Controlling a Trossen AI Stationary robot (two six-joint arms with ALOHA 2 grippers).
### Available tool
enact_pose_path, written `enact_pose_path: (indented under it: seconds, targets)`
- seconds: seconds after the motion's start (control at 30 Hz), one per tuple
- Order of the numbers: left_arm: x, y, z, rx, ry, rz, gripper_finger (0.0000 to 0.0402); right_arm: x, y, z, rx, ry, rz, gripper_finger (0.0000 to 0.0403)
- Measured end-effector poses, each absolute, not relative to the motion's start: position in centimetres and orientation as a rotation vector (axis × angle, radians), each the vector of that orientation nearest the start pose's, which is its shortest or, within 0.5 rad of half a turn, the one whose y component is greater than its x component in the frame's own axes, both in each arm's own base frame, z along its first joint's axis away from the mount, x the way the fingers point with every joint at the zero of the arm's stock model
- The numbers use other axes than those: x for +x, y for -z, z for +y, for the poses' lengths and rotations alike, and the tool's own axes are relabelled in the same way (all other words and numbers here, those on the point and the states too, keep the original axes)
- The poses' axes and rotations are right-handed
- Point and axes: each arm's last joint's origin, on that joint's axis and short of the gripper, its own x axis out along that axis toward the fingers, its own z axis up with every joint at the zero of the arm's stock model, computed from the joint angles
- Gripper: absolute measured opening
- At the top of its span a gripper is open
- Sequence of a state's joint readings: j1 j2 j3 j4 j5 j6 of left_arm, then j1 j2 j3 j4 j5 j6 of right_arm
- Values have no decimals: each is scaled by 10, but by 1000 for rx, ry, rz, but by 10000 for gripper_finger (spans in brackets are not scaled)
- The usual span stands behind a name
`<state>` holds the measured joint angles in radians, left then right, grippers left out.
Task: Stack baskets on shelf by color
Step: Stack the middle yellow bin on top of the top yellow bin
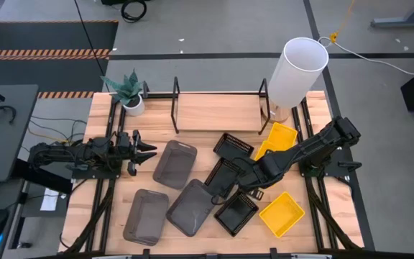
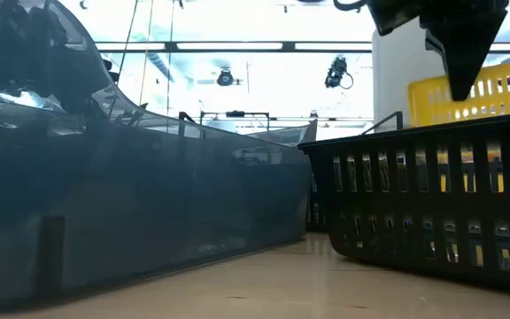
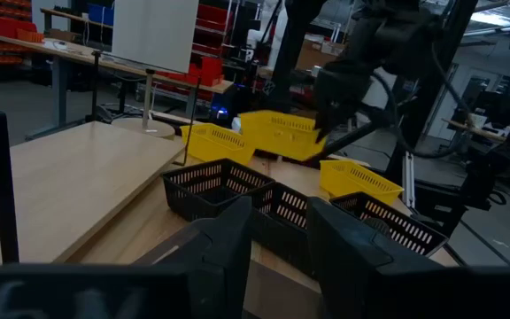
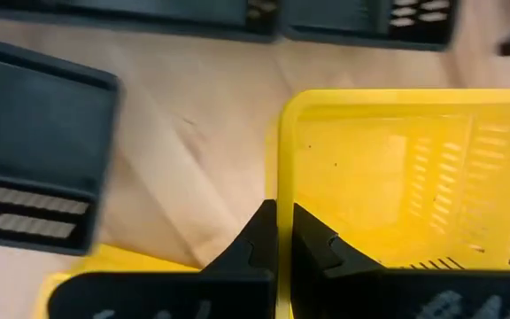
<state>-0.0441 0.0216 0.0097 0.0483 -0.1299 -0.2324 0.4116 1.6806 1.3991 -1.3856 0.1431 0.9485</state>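
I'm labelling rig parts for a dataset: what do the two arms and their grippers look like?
Both arms are dark, near-black, jointed links mounted at the table's side edges. The left gripper ends in two slim dark fingers. The right gripper has blocky, matte black fingers with angular tips. A thin black cable loops beside the right arm in the left wrist view. Faint white markings are visible on both grippers.

Low view: a smoky-grey basket [image 2: 140, 208] fills the left half and is cut off by the left edge; the shelf frame behind it is seen above its rim. A black perforated basket [image 2: 432, 199] is cut off at the right edge. A yellow basket [image 2: 476, 93] is partly hidden behind a dark arm part, cut off at the top edge.

Right wrist view: a yellow basket [image 4: 414, 177] is cut off at the right edge, and its near rim is hidden between the right gripper [image 4: 283, 232] fingers. A second yellow basket [image 4: 113, 266] is mostly hidden.

High view: the right gripper's fingertips are too small to be made out.
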Motion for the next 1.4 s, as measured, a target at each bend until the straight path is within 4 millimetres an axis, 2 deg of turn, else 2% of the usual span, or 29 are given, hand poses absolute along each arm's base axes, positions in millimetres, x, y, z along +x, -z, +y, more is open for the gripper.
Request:
enact_pose_path:
  seconds: [0.2,0.47,0.77,1.13,1.4]
  targets:
    - [98,-170,-1,-235,-81,-46,117,257,-257,106,167,594,1576,8]
    - [98,-170,-1,-235,-81,-45,117,223,-262,88,187,576,1524,8]
    - [98,-170,-1,-235,-81,-45,117,195,-254,59,147,556,1515,7]
    - [98,-170,-1,-235,-81,-46,117,190,-224,18,130,578,1514,7]
    - [98,-170,-1,-235,-81,-46,117,189,-214,3,150,589,1528,10]
